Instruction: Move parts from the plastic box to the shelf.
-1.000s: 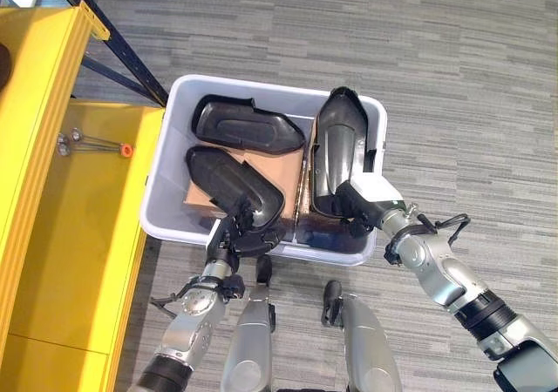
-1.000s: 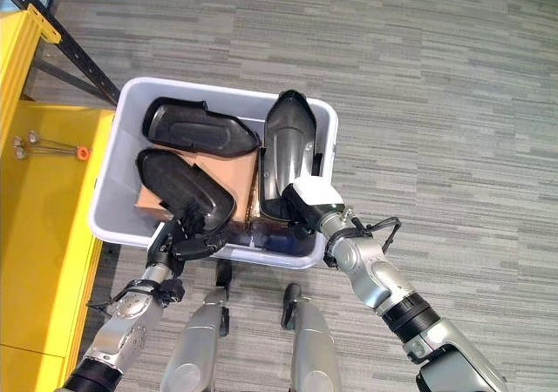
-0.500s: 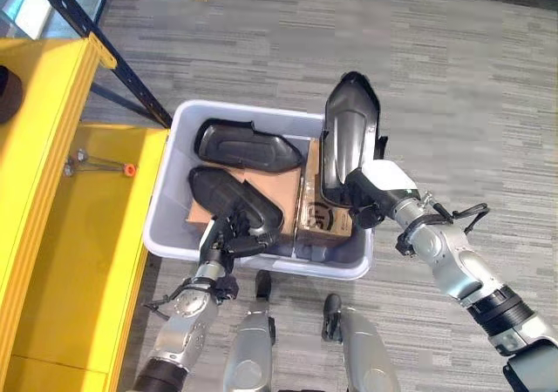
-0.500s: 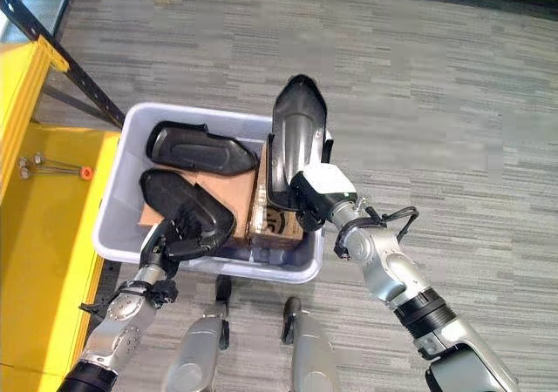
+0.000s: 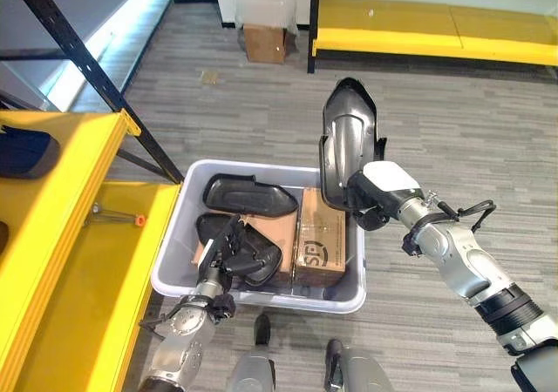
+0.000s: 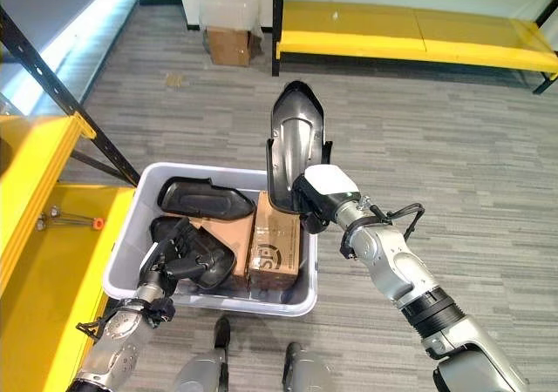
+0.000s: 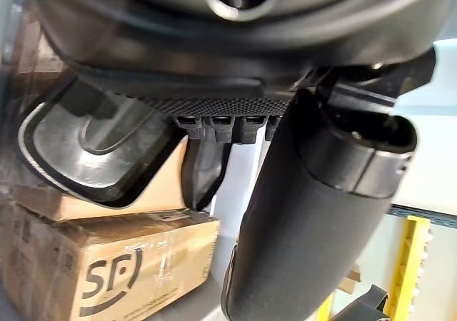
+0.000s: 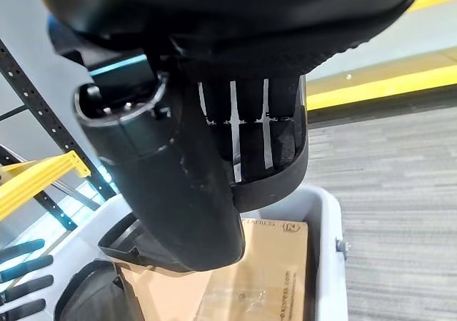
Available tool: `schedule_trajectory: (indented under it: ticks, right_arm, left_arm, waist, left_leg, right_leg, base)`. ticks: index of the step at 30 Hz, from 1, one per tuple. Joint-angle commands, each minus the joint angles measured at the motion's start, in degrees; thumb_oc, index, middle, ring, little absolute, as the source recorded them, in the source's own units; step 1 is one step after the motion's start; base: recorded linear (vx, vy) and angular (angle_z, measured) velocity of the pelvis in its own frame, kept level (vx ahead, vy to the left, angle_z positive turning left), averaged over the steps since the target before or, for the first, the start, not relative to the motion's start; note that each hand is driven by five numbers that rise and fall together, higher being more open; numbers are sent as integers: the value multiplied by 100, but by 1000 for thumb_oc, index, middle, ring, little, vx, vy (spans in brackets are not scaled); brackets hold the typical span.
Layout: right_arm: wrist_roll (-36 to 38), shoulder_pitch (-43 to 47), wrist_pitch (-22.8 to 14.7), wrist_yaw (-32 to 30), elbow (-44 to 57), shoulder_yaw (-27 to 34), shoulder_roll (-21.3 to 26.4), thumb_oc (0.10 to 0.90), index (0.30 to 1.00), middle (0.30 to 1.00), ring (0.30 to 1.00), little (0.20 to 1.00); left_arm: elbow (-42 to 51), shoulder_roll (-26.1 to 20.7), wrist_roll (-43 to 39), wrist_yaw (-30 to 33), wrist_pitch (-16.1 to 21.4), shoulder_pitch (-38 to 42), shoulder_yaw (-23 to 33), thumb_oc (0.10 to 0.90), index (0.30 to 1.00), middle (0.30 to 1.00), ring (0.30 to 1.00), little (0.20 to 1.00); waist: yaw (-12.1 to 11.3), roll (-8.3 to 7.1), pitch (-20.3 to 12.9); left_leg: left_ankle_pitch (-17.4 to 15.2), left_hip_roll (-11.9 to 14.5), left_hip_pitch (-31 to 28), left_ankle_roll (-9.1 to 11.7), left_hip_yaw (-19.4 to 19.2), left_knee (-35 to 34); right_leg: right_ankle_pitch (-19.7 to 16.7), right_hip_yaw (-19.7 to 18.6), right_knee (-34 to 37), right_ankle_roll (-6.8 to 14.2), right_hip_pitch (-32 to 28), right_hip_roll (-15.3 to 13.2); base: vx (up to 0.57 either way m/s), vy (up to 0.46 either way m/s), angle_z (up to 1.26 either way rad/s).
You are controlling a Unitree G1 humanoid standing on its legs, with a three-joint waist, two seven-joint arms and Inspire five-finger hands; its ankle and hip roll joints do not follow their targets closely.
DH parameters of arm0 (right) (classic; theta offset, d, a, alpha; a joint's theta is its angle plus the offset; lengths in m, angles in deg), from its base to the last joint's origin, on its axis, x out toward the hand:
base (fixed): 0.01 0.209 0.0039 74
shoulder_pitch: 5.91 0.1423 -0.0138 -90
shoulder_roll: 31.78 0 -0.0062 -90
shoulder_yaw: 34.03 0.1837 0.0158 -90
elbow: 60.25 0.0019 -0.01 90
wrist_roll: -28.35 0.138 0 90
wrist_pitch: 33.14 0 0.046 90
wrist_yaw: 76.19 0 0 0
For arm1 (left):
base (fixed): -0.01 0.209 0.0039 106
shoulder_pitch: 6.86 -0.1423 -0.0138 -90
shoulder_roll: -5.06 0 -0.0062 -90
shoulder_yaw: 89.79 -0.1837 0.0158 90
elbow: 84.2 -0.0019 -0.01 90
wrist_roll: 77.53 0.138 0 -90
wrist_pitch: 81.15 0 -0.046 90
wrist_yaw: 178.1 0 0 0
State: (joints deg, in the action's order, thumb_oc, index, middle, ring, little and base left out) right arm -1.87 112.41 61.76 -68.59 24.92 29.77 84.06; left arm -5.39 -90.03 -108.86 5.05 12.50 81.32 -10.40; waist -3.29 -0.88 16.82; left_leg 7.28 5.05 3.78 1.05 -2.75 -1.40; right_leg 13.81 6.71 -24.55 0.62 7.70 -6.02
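A grey plastic box [image 5: 261, 301] stands on the floor beside the yellow shelf [image 5: 61, 261]. My right hand [image 5: 377, 193] is shut on a long black moulded part [image 5: 347, 139] and holds it upright above the box's right end; its thumb [image 8: 164, 185] presses on the part [image 8: 265, 139]. My left hand [image 5: 225, 254] is open over the edge of a second black part [image 5: 258, 254], which lies inside the box near the front wall. A third black part [image 5: 248, 195] lies at the box's back.
A brown cardboard carton [image 5: 320, 239] and a flat cardboard sheet [image 5: 266, 226] sit in the box. A dark object [image 5: 22, 152] rests on the shelf's upper level. A black rack post [image 5: 96, 70] slants past the box. Another yellow shelf [image 5: 436, 28] and a small carton [image 5: 263, 42] stand far back.
My right hand has lifted the long black part up out of the box. The left hand stays open over the part in the box. The camera has tilted up.
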Motion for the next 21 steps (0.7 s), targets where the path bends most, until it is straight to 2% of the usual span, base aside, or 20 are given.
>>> schedule_trajectory:
  ticks: [1,5,6,9,10,11,13,14,16,18,19,21]
  right_arm:
    - [189,932,-390,-327,135,-20,60,400,300,300,300,300]
    - [270,1034,-403,-289,110,-55,181,400,300,300,300,300]
    - [358,1122,-452,-306,143,-65,286,400,300,300,300,300]
    - [511,1283,-459,-336,91,-103,396,400,300,300,300,300]
    - [671,1419,-478,-343,71,-150,482,400,300,300,300,300]
    - [675,1431,-479,-345,65,-159,480,400,300,300,300,300]
    - [774,1659,-488,-363,-32,-304,587,400,300,300,300,300]
    - [837,1815,-481,-361,-73,-390,668,400,300,300,300,300]
    - [912,1979,-459,-399,-175,-485,715,400,300,300,300,300]
    - [929,1896,-464,-455,-170,-420,736,400,300,300,300,300]
    - [899,1839,-460,-466,-136,-379,728,400,300,300,300,300]
    - [837,1657,-446,-556,-58,-224,685,400,300,300,300,300]
  left_arm:
    - [297,-108,-127,-99,390,-12,260,900,1000,1000,1000,1000]
    - [276,-88,-146,-59,369,-71,338,900,1000,1000,1000,1000]
    - [287,-88,-147,-39,356,-155,435,900,1000,1000,1000,1000]
    - [311,-89,-170,13,342,-264,553,900,1000,1000,1000,1000]
    - [309,-104,-168,50,355,-380,673,900,1000,1000,1000,1000]
    - [314,-102,-167,51,352,-383,678,900,1000,1000,1000,1000]
    - [286,-125,-189,107,382,-468,776,900,1000,1000,1000,1000]
    - [308,-144,-186,113,391,-484,821,900,1000,1000,1000,1000]
    - [240,-136,-212,132,387,-447,838,900,1000,1000,1000,1000]
    - [200,-155,-227,96,390,-412,825,900,1000,1000,1000,1000]
    - [197,-150,-234,68,383,-420,823,900,1000,1000,1000,1000]
    - [218,-114,-240,-2,364,-425,730,900,1000,1000,1000,1000]
  waist:
    - [-26,-222,-698]
    - [-42,-166,-740]
    - [-62,-114,-722]
    - [-126,-110,-659]
    - [-218,-143,-595]
    - [-211,-135,-593]
    - [-357,-162,-513]
    - [-411,-156,-486]
    - [-465,-207,-438]
    - [-470,-316,-349]
    - [-458,-357,-339]
    - [-419,-413,-307]
  left_leg:
    - [-326,766,-606,416,90,-60]
    - [-161,908,-626,482,142,-40]
    - [16,1077,-652,518,207,2]
    - [264,1314,-584,568,289,104]
    - [576,1512,-526,642,356,145]
    - [587,1524,-528,651,362,132]
    - [1018,1656,-413,721,478,78]
    - [1278,1683,-322,770,530,23]
    - [1530,1637,-131,763,421,-15]
    - [1223,1532,46,639,-52,446]
    - [1045,1479,35,613,-85,614]
    - [561,1373,23,538,-175,1390]
  right_leg:
    - [-1128,-222,1441,539,-620,-503]
    - [-915,-188,1176,438,-602,-361]
    - [-655,-156,752,318,-511,-199]
    - [-377,-67,356,135,-391,31]
    - [-258,22,245,19,-356,235]
    - [-256,28,240,10,-352,246]
    - [-215,96,237,-43,-288,376]
    - [-209,142,266,-66,-256,406]
    - [-286,341,429,-98,-274,332]
    - [-428,603,656,-157,-308,193]
    - [-440,665,711,-158,-315,141]
    - [-580,877,920,-243,-354,18]
  base:
    - [-14,-103,1]
    - [-31,-122,0]
    - [-95,-221,3]
    - [-127,-277,15]
    - [-123,-293,14]
    - [-141,-295,8]
    - [-153,-223,4]
    - [-185,-216,-1]
    - [-172,-187,33]
    - [-197,-225,75]
    - [-187,-201,99]
    - [-157,-157,105]
